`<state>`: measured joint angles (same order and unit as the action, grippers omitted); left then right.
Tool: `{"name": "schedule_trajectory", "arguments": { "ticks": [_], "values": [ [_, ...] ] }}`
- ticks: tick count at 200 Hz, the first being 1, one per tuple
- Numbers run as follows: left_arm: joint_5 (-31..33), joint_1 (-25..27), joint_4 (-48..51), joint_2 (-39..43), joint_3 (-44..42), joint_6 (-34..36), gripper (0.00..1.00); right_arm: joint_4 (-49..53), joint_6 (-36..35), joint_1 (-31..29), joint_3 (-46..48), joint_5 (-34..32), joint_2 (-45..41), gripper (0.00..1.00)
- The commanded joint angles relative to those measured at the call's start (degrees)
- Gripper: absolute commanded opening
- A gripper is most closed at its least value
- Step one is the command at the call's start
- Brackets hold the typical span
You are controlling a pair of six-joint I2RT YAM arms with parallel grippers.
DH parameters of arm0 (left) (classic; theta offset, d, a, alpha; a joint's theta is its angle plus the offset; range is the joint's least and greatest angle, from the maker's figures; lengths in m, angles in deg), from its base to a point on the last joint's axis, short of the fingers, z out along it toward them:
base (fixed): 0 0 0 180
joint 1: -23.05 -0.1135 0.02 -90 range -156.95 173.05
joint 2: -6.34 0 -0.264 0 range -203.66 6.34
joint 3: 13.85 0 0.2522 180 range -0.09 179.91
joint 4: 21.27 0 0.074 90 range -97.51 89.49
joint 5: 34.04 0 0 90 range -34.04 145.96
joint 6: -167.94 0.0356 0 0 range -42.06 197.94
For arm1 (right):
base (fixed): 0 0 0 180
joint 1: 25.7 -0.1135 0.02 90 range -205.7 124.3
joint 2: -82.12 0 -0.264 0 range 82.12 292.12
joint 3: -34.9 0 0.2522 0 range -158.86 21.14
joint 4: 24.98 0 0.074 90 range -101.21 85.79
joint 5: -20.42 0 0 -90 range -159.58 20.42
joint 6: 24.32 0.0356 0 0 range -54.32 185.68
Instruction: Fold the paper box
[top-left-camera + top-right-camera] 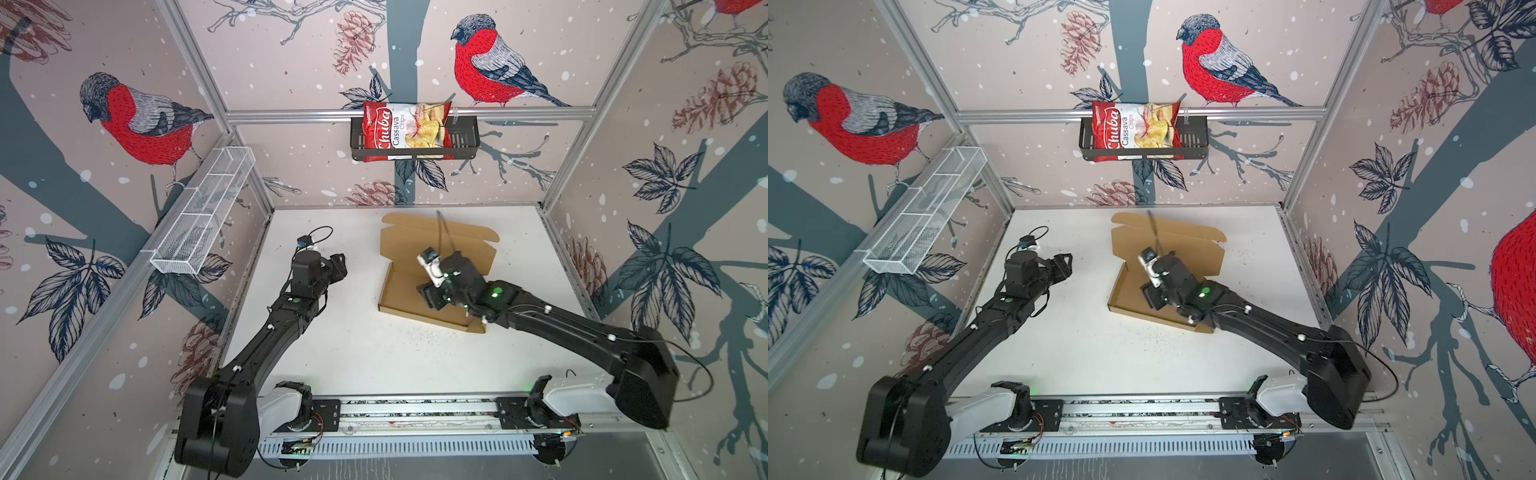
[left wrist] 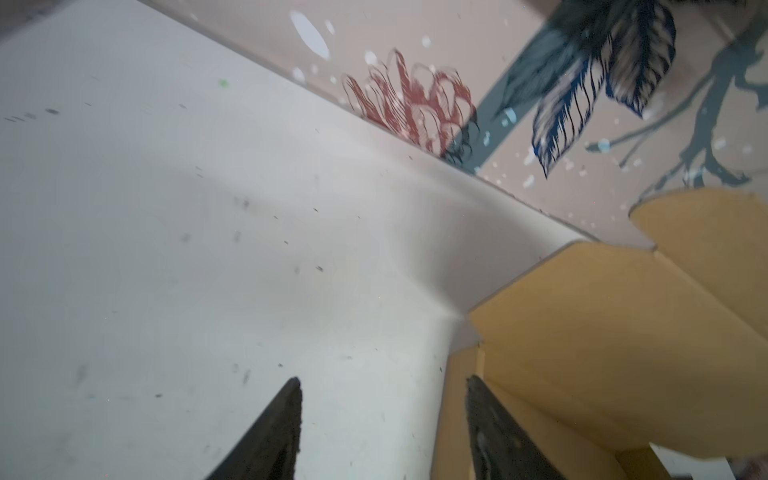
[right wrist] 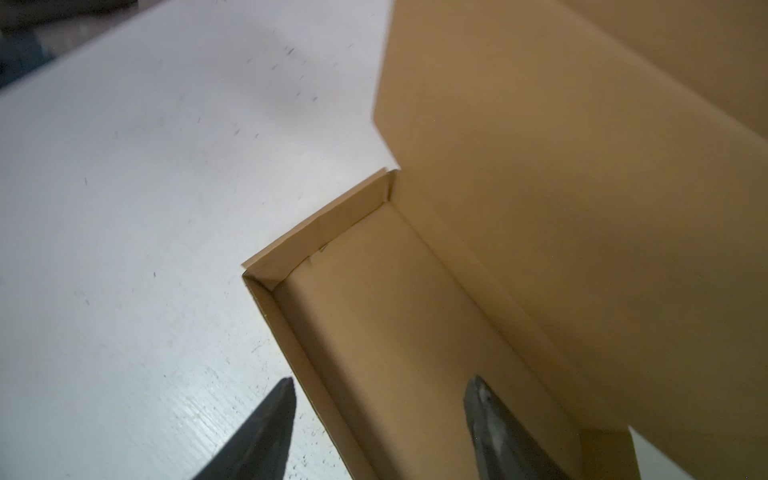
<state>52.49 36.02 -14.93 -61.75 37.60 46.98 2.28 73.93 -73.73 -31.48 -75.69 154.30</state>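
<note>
The plain brown corrugated cardboard box (image 1: 405,249) sits on the scuffed white tabletop (image 1: 353,357). Its shallow tray is already formed, and its lid tilts back open behind the tray. The board looks matte and stiff, with crisp creases, low doubled walls and round-cornered flaps.

The right gripper (image 3: 380,380) hangs over the box's front wall with its jaws spread wide and nothing clamped. One fingertip is outside that wall and the other is above the tray floor, so I'd guess it is placed to straddle or press the wall.

The left gripper (image 2: 382,382) is moving well apart from the box's left side. It is equally wide and empty and points toward the lid's corner, probably ready to help bring the lid down.
</note>
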Motion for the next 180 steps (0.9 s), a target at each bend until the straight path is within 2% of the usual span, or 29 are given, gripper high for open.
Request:
{"name": "schedule_trajectory", "arguments": {
  "ticks": [1, 20, 40, 59, 80, 109, 135, 159, 180],
  "values": [
    [-5.06, 3.2, -4.86, -3.54, 0.06, 2.06, 0.65, -4.62, 16.82, 4.9, 7.15, 3.61, -7.66, 0.65],
    [-8.36, 6.23, -5.97, -9.17, 2.13, 2.51, 0.69, -3.34, 23.82, 11.84, 12.61, 4.76, -13.36, 0.65],
    [-12.06, 7.41, -7.27, -14.74, 4.24, 2.31, 0.69, -1.3, 28.91, 21.61, 16.56, 9.34, -17.32, 0.64],
    [-14.97, 7.88, -8.67, -18.14, 5.22, 1.61, 0.69, -2.15, 32.18, 32.26, 21.02, 18.42, -20.22, 0.62],
    [-15.49, 8.91, -8.85, -20.36, 6.01, 2.29, 0.69, -4.56, 33.78, 40.21, 24.63, 27.51, -20.05, 0.65],
    [-15.92, 8.91, -8.87, -23.0, 6.68, 1.96, 0.67, -6.92, 36.39, 46.29, 28.11, 34.68, -17.96, 0.74],
    [-15.69, 8.96, -9.45, -24.58, 6.22, 1.07, 0.62, -13.6, 39.56, 50.74, 33.55, 40.84, -17.16, 0.8],
    [-16.33, 8.91, -10.19, -26.18, 6.08, -0.14, 0.53, -19.56, 40.86, 50.42, 36.45, 42.94, -14.72, 0.89],
    [-16.54, 9.0, -10.05, -27.0, 6.18, -0.25, 0.49, -24.8, 41.98, 49.86, 38.24, 44.25, -11.46, 0.88]
  ]
}}
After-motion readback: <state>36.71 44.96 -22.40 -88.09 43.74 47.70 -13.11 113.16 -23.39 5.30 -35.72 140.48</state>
